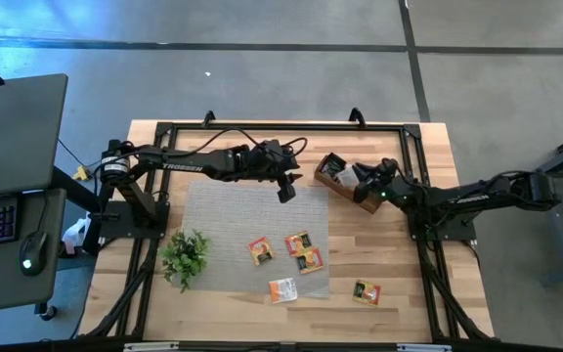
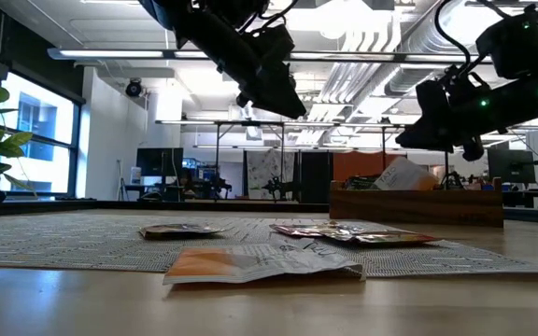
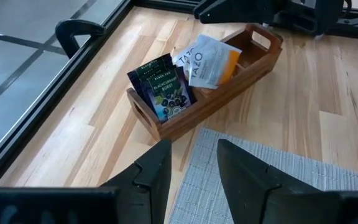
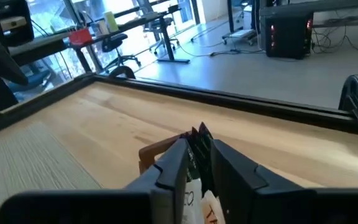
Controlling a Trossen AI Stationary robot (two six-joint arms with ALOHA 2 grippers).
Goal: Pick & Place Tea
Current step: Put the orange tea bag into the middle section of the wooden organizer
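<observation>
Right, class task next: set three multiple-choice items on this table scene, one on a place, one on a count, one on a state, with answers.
1. Where is the right gripper? A resting on the floor; B over the wooden box; C down among the loose sachets.
2. How many tea sachets lie loose outside the box? A two; B five; C nine.
3. How is the left gripper? A open, empty; B shut on a sachet; C shut, empty.
Answers: B, the high view shows it above the box; B, five lie on or near the mat; A, its fingers stand apart with nothing between.
</observation>
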